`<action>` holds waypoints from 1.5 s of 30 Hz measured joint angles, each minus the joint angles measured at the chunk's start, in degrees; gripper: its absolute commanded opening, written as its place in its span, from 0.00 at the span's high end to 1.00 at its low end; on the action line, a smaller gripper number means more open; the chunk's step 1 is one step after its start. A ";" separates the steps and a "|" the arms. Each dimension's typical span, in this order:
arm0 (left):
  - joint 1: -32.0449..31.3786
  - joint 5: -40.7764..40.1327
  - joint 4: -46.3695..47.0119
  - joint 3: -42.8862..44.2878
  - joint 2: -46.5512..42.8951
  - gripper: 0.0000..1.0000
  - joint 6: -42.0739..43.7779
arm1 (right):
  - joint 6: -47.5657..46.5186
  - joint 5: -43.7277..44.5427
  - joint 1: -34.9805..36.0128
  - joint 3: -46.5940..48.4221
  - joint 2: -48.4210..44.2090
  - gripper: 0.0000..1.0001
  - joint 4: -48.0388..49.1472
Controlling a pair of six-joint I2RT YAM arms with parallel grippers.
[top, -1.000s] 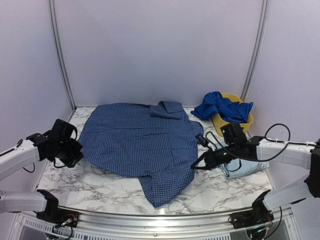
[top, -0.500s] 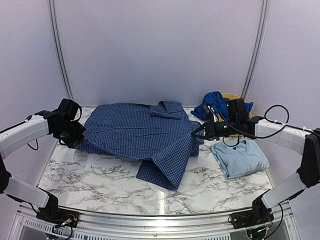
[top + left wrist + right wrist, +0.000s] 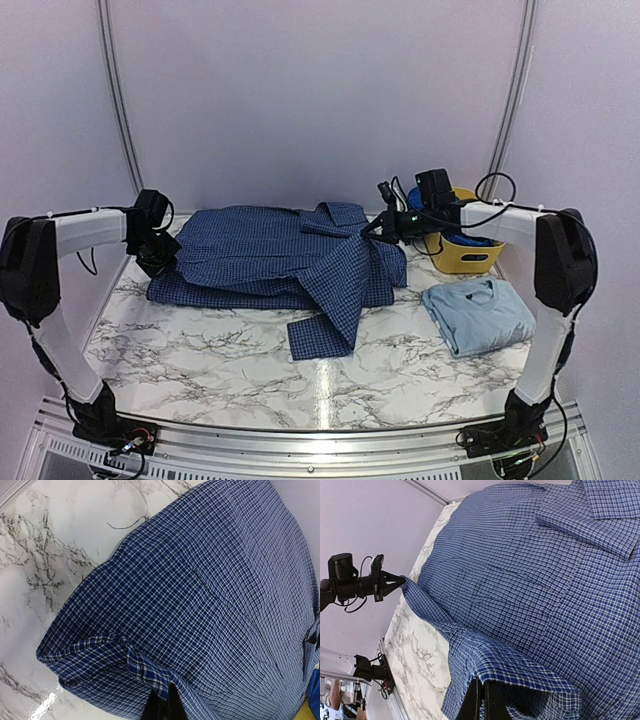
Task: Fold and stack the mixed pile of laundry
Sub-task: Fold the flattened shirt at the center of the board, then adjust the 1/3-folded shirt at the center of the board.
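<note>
left gripper: jaws pinching the check shirt at its left hem fold
right gripper: jaws clamped on the shirt's right edge, beside the collar
check shirt: back-centre of marble table, hem doubled over, one flap trailing toward the front
sky-blue T-shirt: folded flat, right side, apart from shirt
royal-blue piece: in yellow basket, back right

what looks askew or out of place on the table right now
The check shirt is folded unevenly: one flap sticks out crookedly toward the near edge, past the fold line. The sky-blue T-shirt lies folded and tidy.
</note>
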 measured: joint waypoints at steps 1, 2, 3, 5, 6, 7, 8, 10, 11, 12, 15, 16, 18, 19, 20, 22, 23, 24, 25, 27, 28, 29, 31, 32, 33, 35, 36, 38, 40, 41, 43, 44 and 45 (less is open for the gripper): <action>0.13 0.33 0.26 0.76 1.57 1.00 0.35 | -0.04 0.46 -0.13 1.57 1.88 1.00 -0.31; 0.24 0.52 0.50 1.53 2.93 1.00 0.61 | -0.04 0.85 -0.31 2.86 3.43 1.00 -0.61; 0.37 0.81 0.87 2.29 4.20 1.00 0.83 | -0.02 1.31 -0.48 4.17 4.96 1.00 -1.25; 0.68 0.96 1.27 3.54 6.25 0.98 1.18 | 0.00 2.23 -0.85 6.69 7.69 1.00 -2.23; 0.83 1.03 1.36 4.13 7.15 0.94 1.20 | 0.11 2.80 -1.11 8.15 9.20 1.00 -2.73; 1.05 1.11 1.60 4.50 7.80 0.86 1.22 | 0.24 3.34 -1.40 9.20 10.34 1.00 -2.89; 1.27 1.22 1.81 4.76 8.37 0.78 1.31 | 0.57 3.82 -1.70 10.01 11.32 1.00 -2.97; 1.73 1.31 2.05 5.03 9.03 0.65 1.46 | 1.25 4.33 -2.32 11.30 12.76 0.86 -3.06; 1.95 1.31 2.16 5.18 9.29 0.55 1.51 | 1.42 4.22 -2.54 12.28 13.64 0.73 -3.37; 2.10 1.33 2.34 5.29 9.49 0.49 1.70 | 1.70 4.02 -2.73 13.40 14.49 0.63 -3.74; 2.56 1.03 2.51 5.33 9.53 0.42 2.51 | 1.03 3.56 -3.04 17.11 17.09 0.53 -4.98; 2.75 0.81 2.58 5.25 9.42 0.38 2.67 | 0.61 3.54 -3.26 17.25 17.16 0.52 -5.60; 3.04 0.70 2.67 4.74 8.70 0.34 3.50 | -0.33 3.52 -3.48 17.18 16.81 0.52 -7.45; 3.08 0.79 2.60 4.63 8.13 0.33 4.39 | -0.92 3.61 -3.65 16.68 16.39 0.53 -8.24; 2.97 1.03 2.60 4.63 7.69 0.33 5.40 | -1.62 3.67 -3.87 15.65 15.56 0.54 -9.11; 2.69 1.70 2.71 4.63 6.56 0.34 7.50 | -2.91 3.76 -4.42 12.48 13.14 0.59 -11.08; 2.27 2.25 2.71 4.63 6.19 0.34 8.55 | -3.39 3.72 -4.61 11.10 12.07 0.60 -11.80; 1.75 2.82 2.78 4.61 5.97 0.34 9.18 | -3.85 3.50 -4.59 9.42 10.91 0.61 -12.48; 0.96 3.48 2.91 4.55 5.92 0.35 9.99 | -4.33 3.39 -4.63 7.89 10.01 0.62 -12.96; -2.47 6.91 3.37 4.20 7.87 0.39 12.13 | -5.55 3.10 -3.69 4.98 10.23 0.66 -14.45; -2.47 6.91 3.37 4.20 7.87 0.41 12.13 | -5.55 3.10 -3.67 4.96 10.25 0.66 -14.49; -2.73 7.34 3.45 4.00 8.61 0.42 12.20 | -5.77 3.06 -3.30 5.03 10.86 0.66 -14.88; -2.73 7.87 3.91 3.32 9.94 0.45 12.02 | -6.14 3.21 -2.67 6.08 12.87 0.67 -14.80; -2.62 7.96 4.20 2.69 10.56 0.46 11.78 | -6.34 3.37 -2.29 6.29 14.14 0.67 -14.69; -2.49 8.09 4.44 1.66 10.91 0.47 11.45 | -6.51 3.54 -1.92 6.27 15.39 0.67 -14.86; -2.21 8.07 4.68 -1.09 10.93 0.48 10.93 | -6.91 4.02 -1.22 5.70 17.25 0.67 -14.99; -1.99 8.13 5.66 -2.64 10.12 0.48 10.71 | -7.04 4.24 -0.79 4.68 17.77 0.67 -14.97; -1.70 7.96 6.67 -5.01 8.70 0.48 10.12 | -7.34 3.43 -0.33 2.51 17.14 0.67 -13.38; -1.27 7.85 7.96 -7.74 6.78 0.46 9.84 | -7.34 3.28 0.39 -0.26 15.50 0.67 -11.56; -1.14 7.78 8.57 -8.94 5.81 0.42 9.86 | -7.32 3.13 0.85 -2.19 14.36 0.67 -10.82; -1.11 7.82 8.59 -10.58 4.15 0.34 10.67 | -6.95 2.91 1.88 -5.60 12.09 0.64 -10.10; -1.33 7.85 8.46 -11.23 3.28 0.28 11.41 | -6.67 2.82 2.49 -7.23 10.88 0.63 -9.94; -1.70 7.76 8.20 -11.74 2.47 0.22 12.83 | -6.36 2.84 2.95 -8.66 9.75 0.63 -9.97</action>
